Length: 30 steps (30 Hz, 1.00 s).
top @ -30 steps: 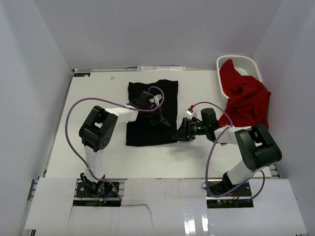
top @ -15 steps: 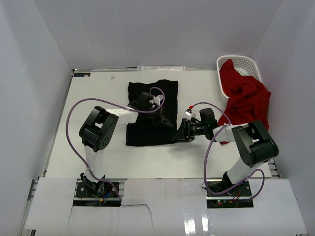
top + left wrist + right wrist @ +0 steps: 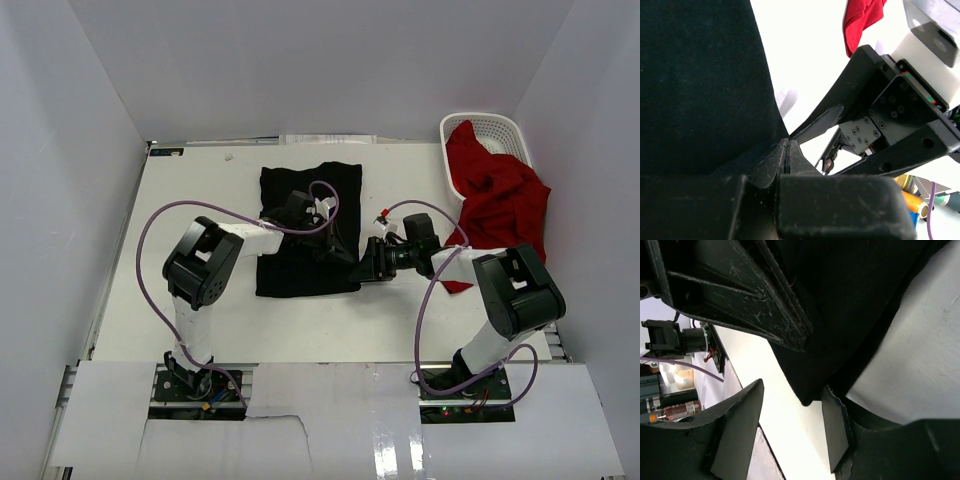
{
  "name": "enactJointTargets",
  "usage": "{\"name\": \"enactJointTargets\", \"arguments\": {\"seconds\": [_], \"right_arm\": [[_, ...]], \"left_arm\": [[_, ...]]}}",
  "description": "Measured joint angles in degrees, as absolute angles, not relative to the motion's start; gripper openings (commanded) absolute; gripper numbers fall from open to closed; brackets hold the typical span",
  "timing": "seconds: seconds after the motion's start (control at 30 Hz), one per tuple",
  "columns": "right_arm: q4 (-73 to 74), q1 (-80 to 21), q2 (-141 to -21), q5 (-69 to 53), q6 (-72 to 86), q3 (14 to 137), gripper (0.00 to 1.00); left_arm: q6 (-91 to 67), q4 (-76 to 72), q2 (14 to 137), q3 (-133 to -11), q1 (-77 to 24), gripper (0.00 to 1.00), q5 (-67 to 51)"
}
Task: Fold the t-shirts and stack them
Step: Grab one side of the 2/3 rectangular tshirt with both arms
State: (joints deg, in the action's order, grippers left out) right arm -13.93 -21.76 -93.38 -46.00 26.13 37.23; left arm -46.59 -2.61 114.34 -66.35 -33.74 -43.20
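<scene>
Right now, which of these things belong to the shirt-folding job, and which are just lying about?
Part of the job:
- black t-shirt, spread on the table between the two arms
- red t-shirt, crumpled, spilling out of the basket

Just lying about:
- white lattice basket at the far right corner

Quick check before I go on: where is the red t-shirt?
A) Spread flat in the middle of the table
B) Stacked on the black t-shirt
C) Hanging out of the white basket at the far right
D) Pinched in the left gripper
C: the red t-shirt spills over the rim of the white basket onto the table, well apart from the black t-shirt.
</scene>
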Motion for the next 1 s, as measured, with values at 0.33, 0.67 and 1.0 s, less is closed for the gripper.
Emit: {"name": "enactJointTargets", "arguments": {"seconds": [0.33, 0.67, 1.0], "right_arm": [[-19.4, -21.8, -97.8, -48.0, 29.7, 36.4, 0.53], [-22.4, -21.8, -97.9, -49.8, 31.6, 34.3, 0.42], [-15.4, -21.8, -95.5, -49.4, 28.8, 32.4, 0.41]], "left_arm": [[-46.7, -3.3, 115.6, -64.3, -33.9, 0.0, -43.5], [-47.0, -3.1, 117.9, -62.8, -33.8, 0.0, -42.6], [-47.1, -3.2, 118.4, -63.1, -34.1, 0.0, -43.1]]}}
